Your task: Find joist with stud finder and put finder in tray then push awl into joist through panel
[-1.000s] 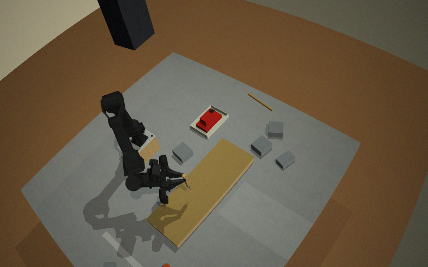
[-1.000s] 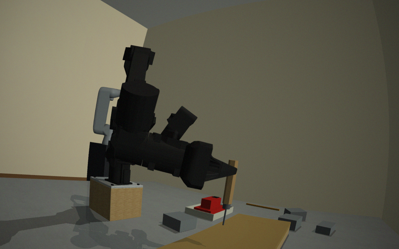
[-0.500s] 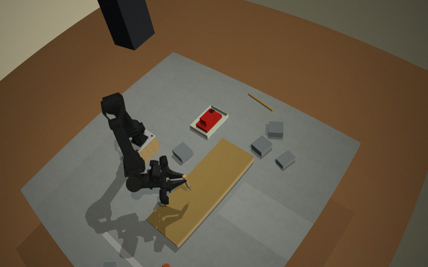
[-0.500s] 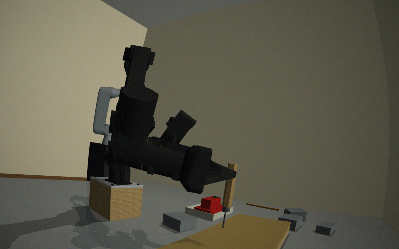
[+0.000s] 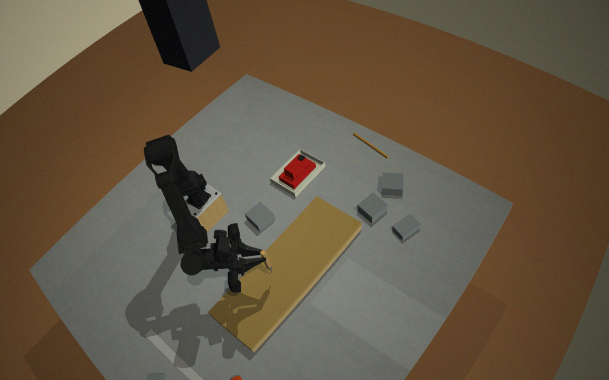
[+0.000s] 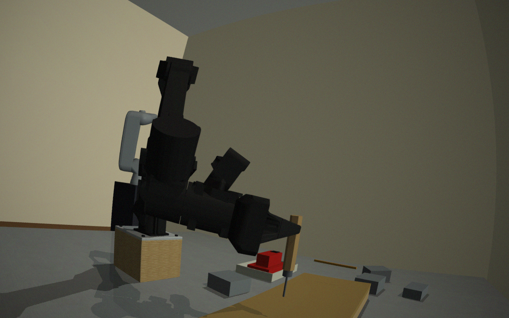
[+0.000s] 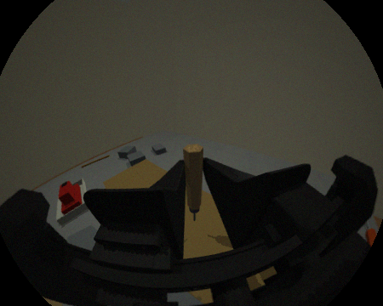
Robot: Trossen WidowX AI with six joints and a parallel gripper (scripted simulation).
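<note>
Awl (image 6: pixel 292 245) clamped in end effector (image 6: pixel 296 228); exterior view shows tip nr panel (image 6: pixel 319 296), top doesn't.

Four grey blocks (image 5: pixel 259 217) and a thin wooden stick (image 5: pixel 370 145) lie on the mat (image 5: pixel 108 264).

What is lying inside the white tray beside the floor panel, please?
The red stud finder lies in the white tray, filling most of it, with a dark patch on top. Whatever is beneath it on the tray floor is covered and cannot be seen.

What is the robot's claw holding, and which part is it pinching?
The gripper holds the awl, pinched near the top of its wooden handle, metal tip pointing down at the panel.
</note>
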